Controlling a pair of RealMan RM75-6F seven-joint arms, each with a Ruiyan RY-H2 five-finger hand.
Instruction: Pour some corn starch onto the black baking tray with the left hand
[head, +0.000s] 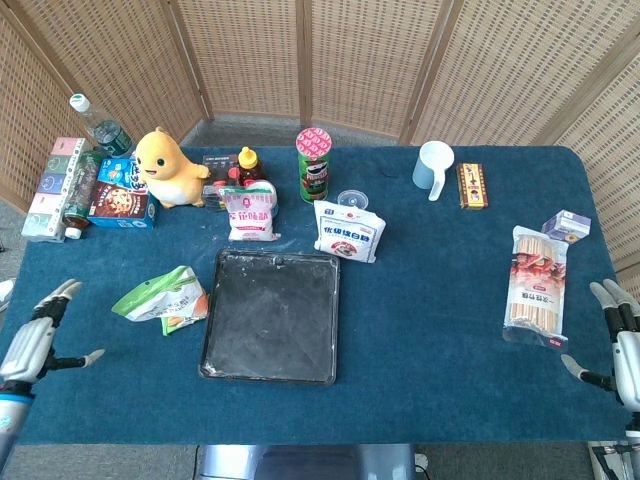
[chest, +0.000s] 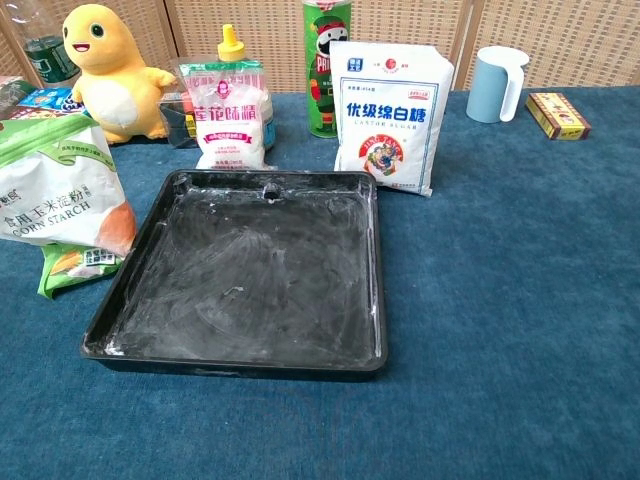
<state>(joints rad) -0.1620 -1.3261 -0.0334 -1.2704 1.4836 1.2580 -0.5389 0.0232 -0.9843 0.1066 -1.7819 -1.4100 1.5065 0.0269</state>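
Observation:
The corn starch bag (head: 163, 298), white and green with an orange corner, lies on the blue table just left of the black baking tray (head: 272, 316). In the chest view the bag (chest: 58, 205) fills the left edge and the tray (chest: 246, 272) shows a thin white dusting. My left hand (head: 38, 333) hovers at the table's front left corner, fingers spread, holding nothing, well left of the bag. At the front right edge my right hand (head: 622, 338) is open too. Neither hand appears in the chest view.
Behind the tray stand a pink-labelled bag (head: 250, 211), a white sugar bag (head: 349, 231), a green chip can (head: 313, 165) and a yellow plush toy (head: 167, 169). Boxes and bottles (head: 88, 186) crowd the back left. A blue cup (head: 433, 167) and skewer packet (head: 537, 284) sit right.

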